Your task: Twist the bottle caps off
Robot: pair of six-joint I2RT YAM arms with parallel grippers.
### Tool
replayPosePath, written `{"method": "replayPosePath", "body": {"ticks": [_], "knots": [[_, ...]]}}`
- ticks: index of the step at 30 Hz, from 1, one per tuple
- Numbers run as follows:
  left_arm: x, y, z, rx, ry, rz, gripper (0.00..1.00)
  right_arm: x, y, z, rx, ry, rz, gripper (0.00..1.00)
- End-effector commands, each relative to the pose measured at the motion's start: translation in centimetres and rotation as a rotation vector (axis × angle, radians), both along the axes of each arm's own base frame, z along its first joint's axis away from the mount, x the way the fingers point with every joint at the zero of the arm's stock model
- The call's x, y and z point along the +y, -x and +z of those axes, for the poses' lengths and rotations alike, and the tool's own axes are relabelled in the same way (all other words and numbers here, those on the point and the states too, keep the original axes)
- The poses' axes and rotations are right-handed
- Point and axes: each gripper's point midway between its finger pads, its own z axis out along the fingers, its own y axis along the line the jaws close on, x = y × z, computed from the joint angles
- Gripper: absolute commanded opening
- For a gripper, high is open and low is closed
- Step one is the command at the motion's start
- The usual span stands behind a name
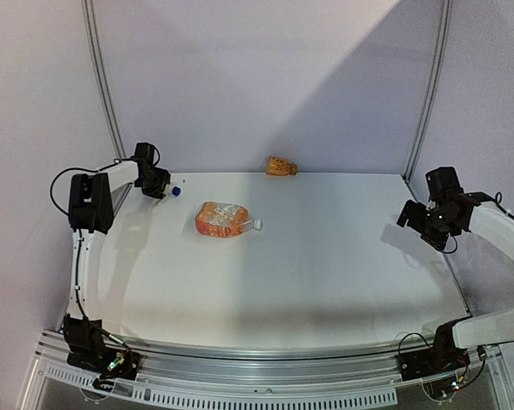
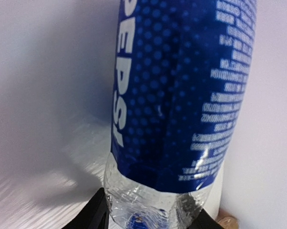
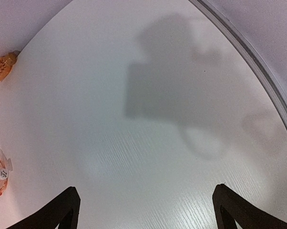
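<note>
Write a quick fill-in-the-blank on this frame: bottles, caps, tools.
1. The left tool grips a slim clear plastic bottle whose label is ____.
2. The flat-sided orange plastic bottle lies on the white table; its small round screw cap is ____.
3. The right tool is open and holds ____.
Missing: blue; white; nothing.

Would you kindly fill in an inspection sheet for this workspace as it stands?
Surface: white table, shadowed in places.
Job's things: Pepsi bottle in the left pincer, blue cap on; orange bottle lying mid-table, white cap on.
Clutter: small brown object at the far edge.
Pincers: left pincer shut on the Pepsi bottle; right pincer open, empty, above the table.
Cables: black cable looped at far left.
Surroundings: pale walls, metal posts.
</note>
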Motion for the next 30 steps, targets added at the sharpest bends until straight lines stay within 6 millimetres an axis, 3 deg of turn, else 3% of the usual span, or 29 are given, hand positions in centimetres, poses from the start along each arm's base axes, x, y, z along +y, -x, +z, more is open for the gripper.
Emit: {"method": "replayPosePath", "body": {"ticks": [1, 9, 13, 15, 20, 25, 30], "knots": [[-0.3, 1.7, 1.7, 0.0, -0.018, -0.099, 0.41, 0.8, -1.2, 1.0, -0.044, -0.02, 0.033, 0.99], [-1.8, 7.2, 2.8, 0.025, -0.036, -0.23, 0.4, 1.5, -1.4, 1.6, -0.097, -0.046, 0.076, 0.99], [-2.4, 10.0, 5.1, 0.007, -0.076, -0.329, 0.4, 2.0, -1.2, 1.3, -0.105, -0.065, 0.102, 0.99], [-2.9, 11.7, 5.2, 0.027, -0.105, -0.387, 0.4, 2.5, -1.1, 1.3, -0.123, -0.079, 0.13, 0.99], [-4.7, 15.2, 7.5, 0.013, -0.22, -0.57, 0.4, 5.6, -1.1, 3.0, -0.219, -0.193, 0.281, 0.99], [-6.6, 18.5, 10.9, -0.035, -0.353, -0.731, 0.4, 8.2, -1.1, 5.7, -0.31, -0.28, 0.425, 0.99], [-9.9, 22.2, 14.2, -0.138, -0.45, -0.925, 0.4, 11.0, -0.8, 8.0, -0.373, -0.33, 0.535, 0.99]]}}
